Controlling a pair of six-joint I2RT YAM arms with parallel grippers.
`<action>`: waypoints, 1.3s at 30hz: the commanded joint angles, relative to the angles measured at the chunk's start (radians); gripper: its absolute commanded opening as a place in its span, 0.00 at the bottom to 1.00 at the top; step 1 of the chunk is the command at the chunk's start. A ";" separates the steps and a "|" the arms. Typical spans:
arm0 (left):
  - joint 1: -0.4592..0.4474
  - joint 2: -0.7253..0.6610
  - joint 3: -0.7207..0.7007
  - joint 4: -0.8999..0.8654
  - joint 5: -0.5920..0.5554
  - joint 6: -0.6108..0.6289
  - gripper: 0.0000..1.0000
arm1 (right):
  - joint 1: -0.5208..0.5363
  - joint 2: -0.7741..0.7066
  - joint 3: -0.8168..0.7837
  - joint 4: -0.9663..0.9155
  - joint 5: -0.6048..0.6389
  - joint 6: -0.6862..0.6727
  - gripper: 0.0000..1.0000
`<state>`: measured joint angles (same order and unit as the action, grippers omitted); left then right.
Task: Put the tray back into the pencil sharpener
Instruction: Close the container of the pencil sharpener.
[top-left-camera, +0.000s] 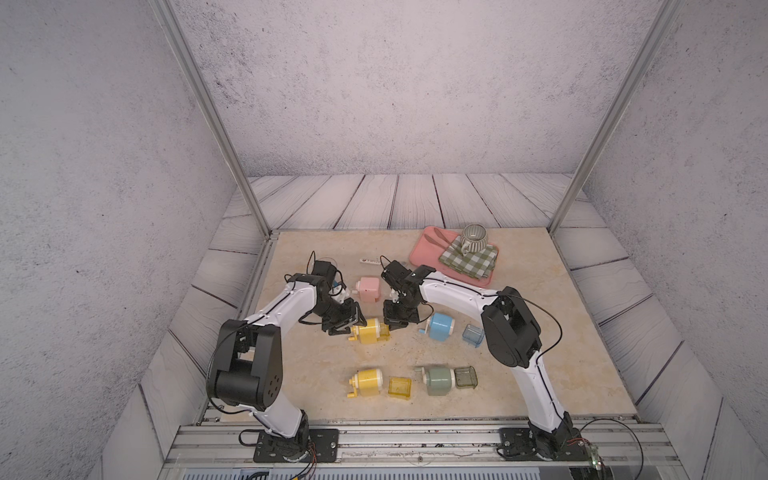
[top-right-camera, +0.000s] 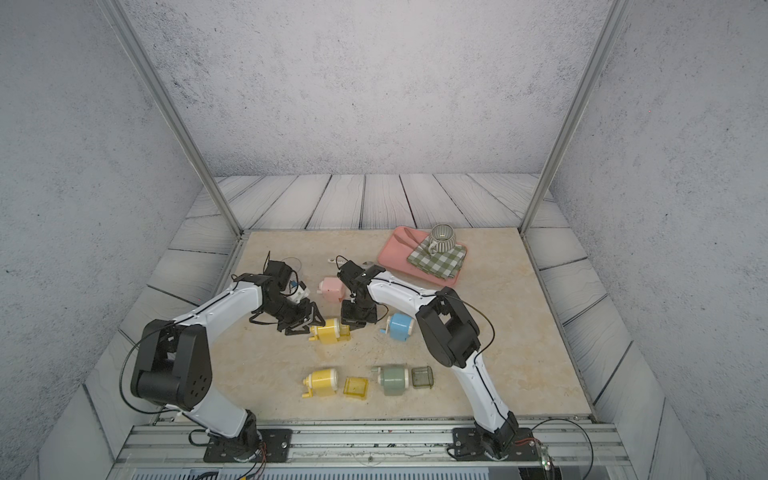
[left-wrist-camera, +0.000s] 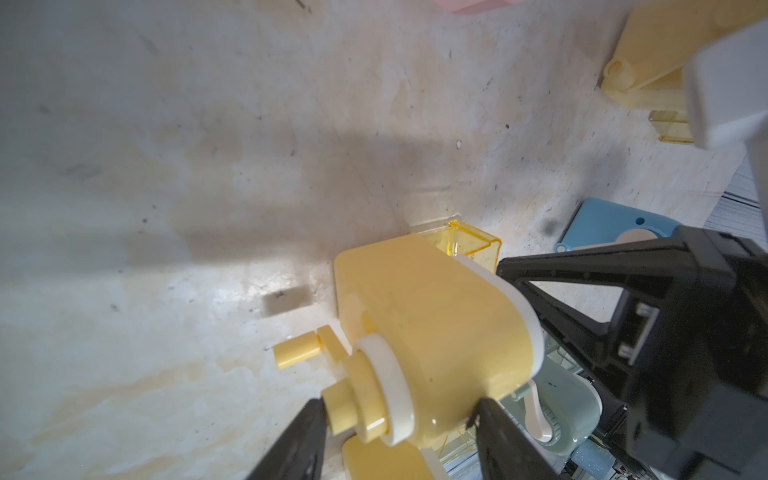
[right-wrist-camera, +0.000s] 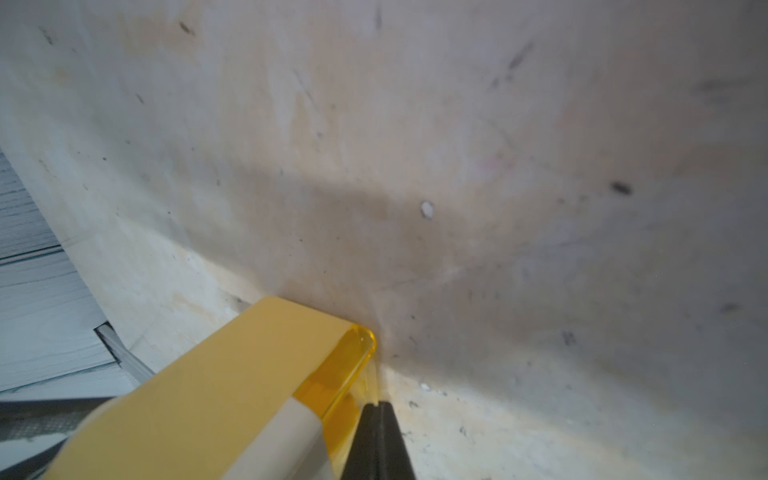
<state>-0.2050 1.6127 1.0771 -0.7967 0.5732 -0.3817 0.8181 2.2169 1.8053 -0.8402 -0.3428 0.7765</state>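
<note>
Two grippers meet at one yellow sharpener (left-wrist-camera: 428, 324). The left gripper (left-wrist-camera: 398, 405) is clamped across its crank end. The right gripper (right-wrist-camera: 377, 409), fingers pressed together, has its tip against the clear yellow tray (right-wrist-camera: 340, 365), which sits in the sharpener's opposite end, edge sticking out.

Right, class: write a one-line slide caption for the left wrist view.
Left gripper holds the yellow sharpener, clear yellow tray sticking partway out.
</note>
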 joint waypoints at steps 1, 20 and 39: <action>-0.005 0.022 -0.006 -0.006 -0.004 0.001 0.60 | 0.007 0.028 0.021 0.002 -0.045 -0.009 0.00; -0.007 0.023 -0.011 -0.002 0.000 -0.005 0.60 | 0.012 0.030 0.009 0.086 -0.154 -0.022 0.00; -0.009 0.026 -0.013 -0.004 0.001 -0.001 0.59 | 0.013 0.040 0.006 0.109 -0.183 -0.009 0.00</action>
<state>-0.2050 1.6131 1.0771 -0.7963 0.5735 -0.3855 0.8177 2.2421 1.8069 -0.7631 -0.5091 0.7666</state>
